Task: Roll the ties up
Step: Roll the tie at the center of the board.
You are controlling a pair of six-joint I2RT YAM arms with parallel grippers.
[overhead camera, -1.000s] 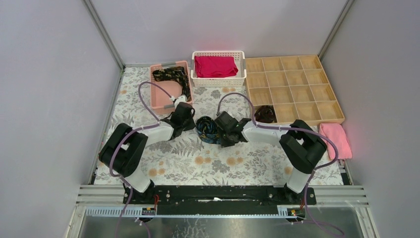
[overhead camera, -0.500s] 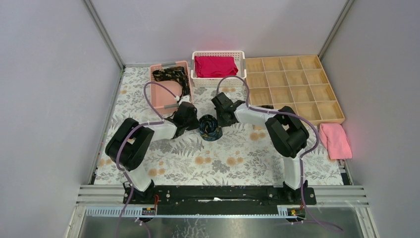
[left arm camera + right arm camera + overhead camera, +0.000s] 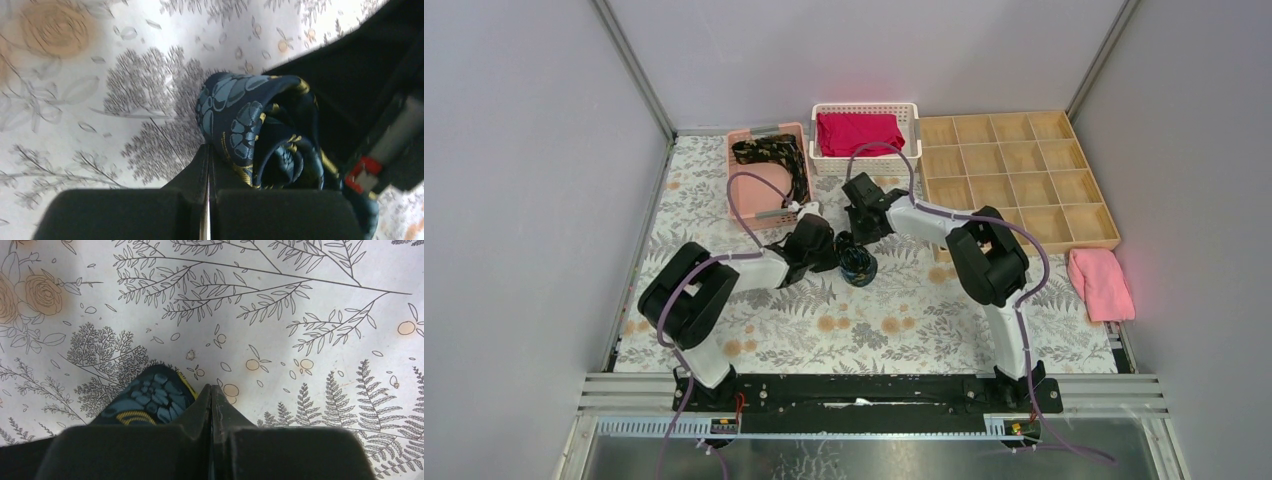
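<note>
So the blue-and-gold tie [image 3: 856, 258] is already wound into a chunky coil, sitting on the floral tablecloth [image 3: 894, 320] just off the near right corner of the pink tray [image 3: 769, 195]. Both grippers have their jaws shut, the right one pinching the tie's loose end. The left gripper [image 3: 207, 150] sits between that tray corner and the coil, its black fingers right up against the fabric. The right gripper [image 3: 212, 390] is a bit further out from the tray's right side, with the coil's edge showing just beside its tip.

My guess is the closed right fingers are pinching the tie to wind it round the coil. Holding the end keeps the roll from springing loose.

A second tie [image 3: 774, 152], unrolled and gold-patterned, lies draped in the far end of the tray, so there's probably more rolling to go.
</note>
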